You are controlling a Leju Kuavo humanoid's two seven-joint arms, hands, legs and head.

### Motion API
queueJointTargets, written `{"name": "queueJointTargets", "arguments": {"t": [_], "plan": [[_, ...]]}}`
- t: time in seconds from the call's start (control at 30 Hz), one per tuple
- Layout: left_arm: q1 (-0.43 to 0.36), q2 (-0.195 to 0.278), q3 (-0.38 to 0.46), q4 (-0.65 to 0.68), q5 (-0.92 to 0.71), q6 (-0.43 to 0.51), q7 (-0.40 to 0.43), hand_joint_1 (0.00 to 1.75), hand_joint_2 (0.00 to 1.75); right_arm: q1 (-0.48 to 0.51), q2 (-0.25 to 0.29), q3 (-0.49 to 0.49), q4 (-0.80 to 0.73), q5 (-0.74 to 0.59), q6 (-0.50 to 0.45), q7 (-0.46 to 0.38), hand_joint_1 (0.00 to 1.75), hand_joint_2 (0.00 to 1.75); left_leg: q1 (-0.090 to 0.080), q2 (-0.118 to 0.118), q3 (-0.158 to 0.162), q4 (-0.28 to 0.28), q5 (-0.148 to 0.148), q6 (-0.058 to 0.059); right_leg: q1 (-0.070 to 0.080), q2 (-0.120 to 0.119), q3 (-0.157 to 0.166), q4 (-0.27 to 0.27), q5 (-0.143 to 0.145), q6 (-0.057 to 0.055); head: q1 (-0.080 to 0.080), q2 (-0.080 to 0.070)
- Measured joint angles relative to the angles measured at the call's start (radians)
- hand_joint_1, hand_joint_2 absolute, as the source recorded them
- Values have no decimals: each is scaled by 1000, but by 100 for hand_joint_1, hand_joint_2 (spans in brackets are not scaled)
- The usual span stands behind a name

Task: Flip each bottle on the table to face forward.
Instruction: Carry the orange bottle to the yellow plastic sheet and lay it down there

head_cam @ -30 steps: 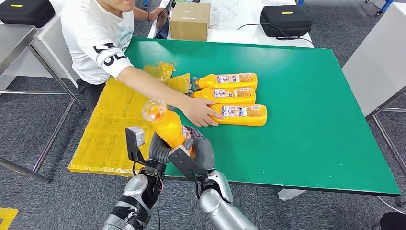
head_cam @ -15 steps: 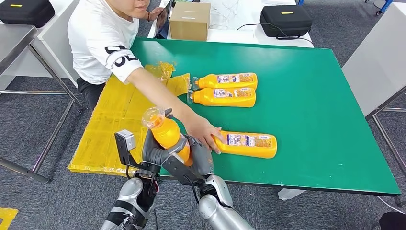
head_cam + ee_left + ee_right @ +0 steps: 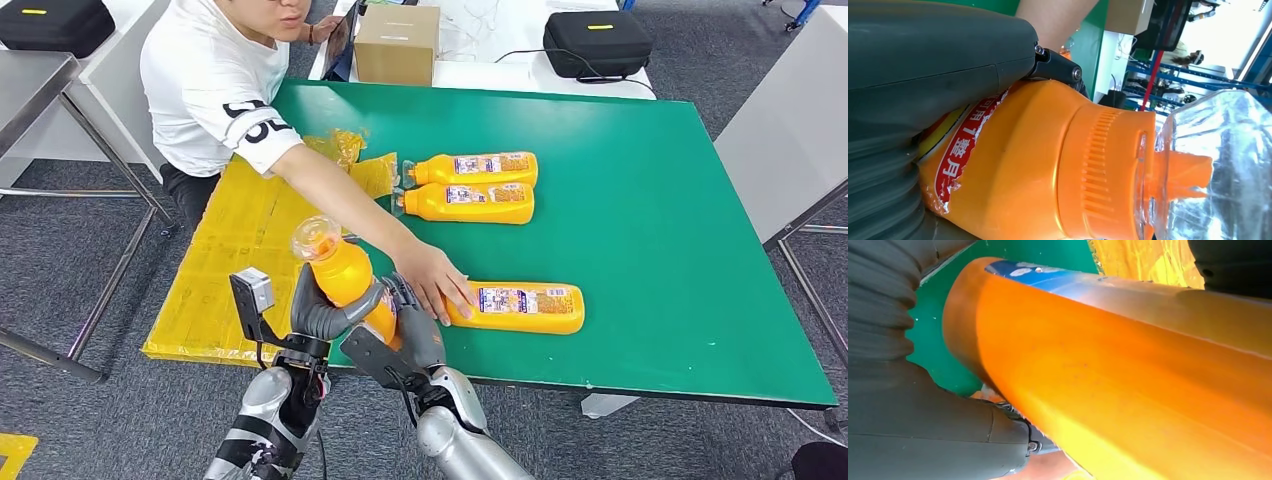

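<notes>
An orange bottle [image 3: 348,278] with a clear cap [image 3: 318,238] is held tilted above the table's near left corner. My left hand [image 3: 315,310] grips its upper body and my right hand [image 3: 400,335] grips its lower part. Up close, the bottle [image 3: 1048,170] shows a red label and ribbed collar, and its smooth orange side [image 3: 1128,375] runs past my right hand's thumb. Three more orange bottles lie label-up on the green table [image 3: 650,200]: two side by side at the middle [image 3: 478,168] [image 3: 470,202], one nearer [image 3: 520,306] under a person's hand [image 3: 436,285].
A person in a white shirt [image 3: 215,80] reaches across from the left. Yellow sheeting [image 3: 240,260] covers the table's left side. A cardboard box [image 3: 397,44] and a black case [image 3: 596,42] sit on the white table behind. Metal frames stand at both sides.
The person's hand has slid the nearest lying bottle toward the table's near edge and right. The bottle in my two hands has shifted slightly left and nearer.
</notes>
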Motion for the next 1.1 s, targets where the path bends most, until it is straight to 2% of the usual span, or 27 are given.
{"name": "queueJointTargets", "arguments": {"t": [0.23, 0.33, 0.43, 0.47, 0.57, 0.7, 0.83, 0.93, 1.03, 1.1], "plan": [[-5, 6, 8, -3, 24, -13, 4, 175, 175, 5, -6, -47, -31, -77, -7, -48, 0, 175, 0, 0, 0, 0, 0, 0, 0, 0, 0, 0, 0, 0, 0, 0], [-19, 16, 12, -3, -44, 61, -11, 175, 175, 21, -9, -76, -73, -125, -20, -84, 0, 175, 0, -1, 0, 0, 0, 0, 0, 0, 0, 0, 0, 0, 0, 0], [-41, 43, 18, -3, -187, 196, -32, 175, 44, 35, -17, -110, -136, -177, -36, -115, 0, 175, 0, -1, 0, 0, 0, 0, 0, 0, 0, 0, 0, 0, 0, 0], [-52, 55, 21, -3, -246, 247, -36, 175, 44, 40, -20, -121, -159, -195, -38, -123, 0, 175, 0, -1, 0, 0, 0, 0, 0, 0, 0, 0, 0, 0, 0, 0], [-98, 97, 25, 0, -431, 380, -32, 175, 175, 52, -24, -145, -217, -236, -29, -139, 0, 175, 0, -2, 0, 0, 1, -1, 0, -1, 0, 0, 0, 0, 0, 0], [-179, 158, 30, 41, -684, 505, -7, 175, 175, 59, -25, -162, -268, -270, -10, -152, 0, 175, 1, -2, 0, 0, 2, -1, 0, -1, 0, 1, 0, 0, 0, 0], [-249, 203, 33, 112, -870, 571, 32, 175, 175, 63, -25, -166, -289, -284, -1, -160, 0, 175, 1, -2, 0, 0, 2, -1, 0, -1, 0, 1, 0, 0, 0, 0], [-292, 230, 28, 184, -1029, 629, 92, 175, 175, 65, -25, -169, -297, -289, 9, -162, 0, 175, 0, -2, 0, 0, 2, -1, 0, -1, 0, 1, 0, 0, 0, 0], [-339, 258, 10, 285, -1178, 646, 138, 175, 175, 65, -25, -170, -302, -297, 31, -162, 0, 175, 0, -2, 0, 0, 2, -1, 0, -1, 0, 1, 0, 0, 0, 0], [-362, 278, -9, 357, -1238, 617, 130, 175, 175, 64, -26, -170, -302, -303, 47, -163, 0, 175, 0, -2, 0, 0, 2, -1, 0, -1, 0, 1, 0, 0, 0, 0]]}}
